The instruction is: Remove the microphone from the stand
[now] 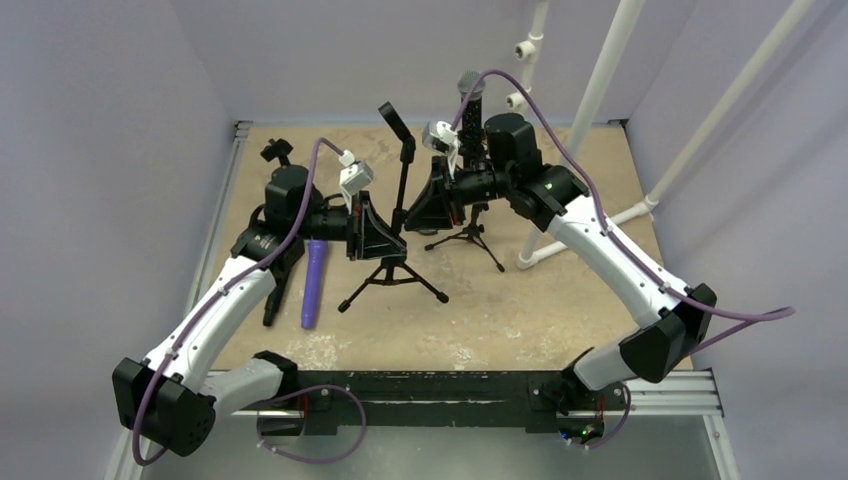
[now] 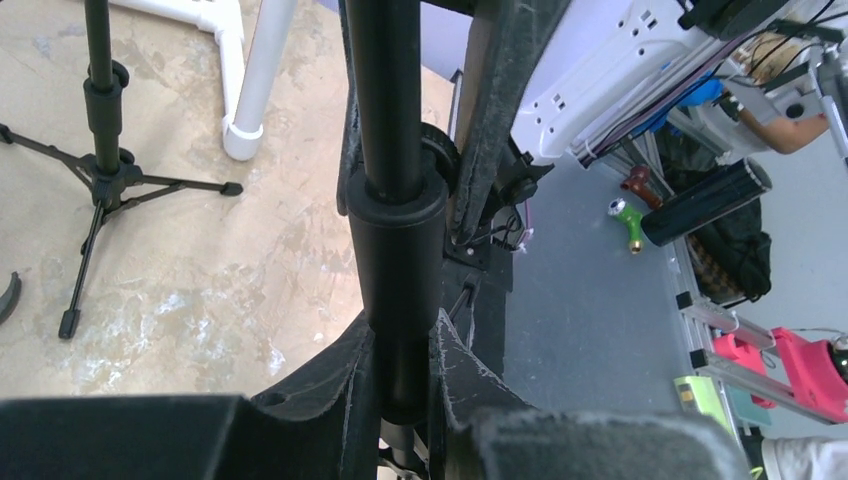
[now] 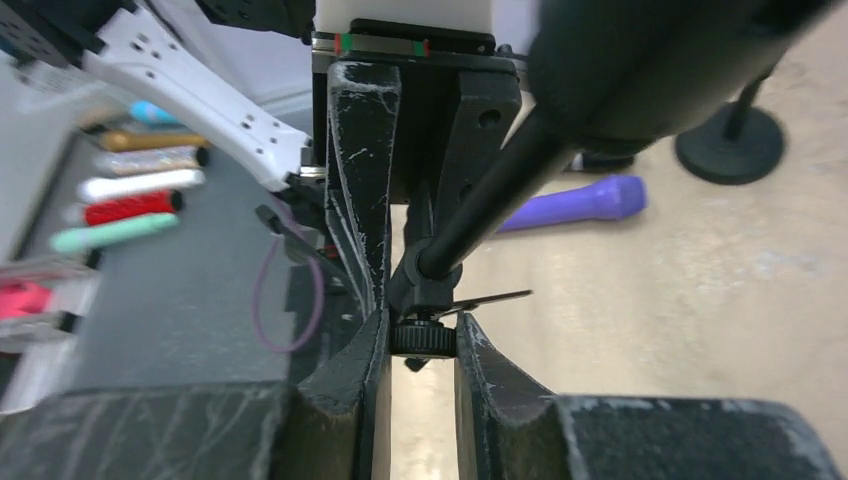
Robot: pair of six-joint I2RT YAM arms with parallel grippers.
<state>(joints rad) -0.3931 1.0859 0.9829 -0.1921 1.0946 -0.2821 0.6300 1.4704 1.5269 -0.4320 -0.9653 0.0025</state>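
Observation:
Two black tripod stands are on the table. The near stand (image 1: 400, 215) carries a tilted black clip (image 1: 394, 113) on top. The far stand (image 1: 470, 232) carries a black microphone with a grey mesh head (image 1: 470, 85). My left gripper (image 1: 398, 240) is shut on the near stand's pole (image 2: 392, 150) at its collar. My right gripper (image 1: 412, 212) comes from the right and is shut on a small knurled knob (image 3: 422, 338) of the near stand. In the right wrist view a large blurred black part hides the top right.
A purple microphone (image 1: 314, 283) lies on the table left of the near stand, beside a black item (image 1: 277, 283). It also shows in the right wrist view (image 3: 580, 203). A round black base (image 3: 730, 140) is at the back left. White pipes (image 1: 600, 90) stand at the back right.

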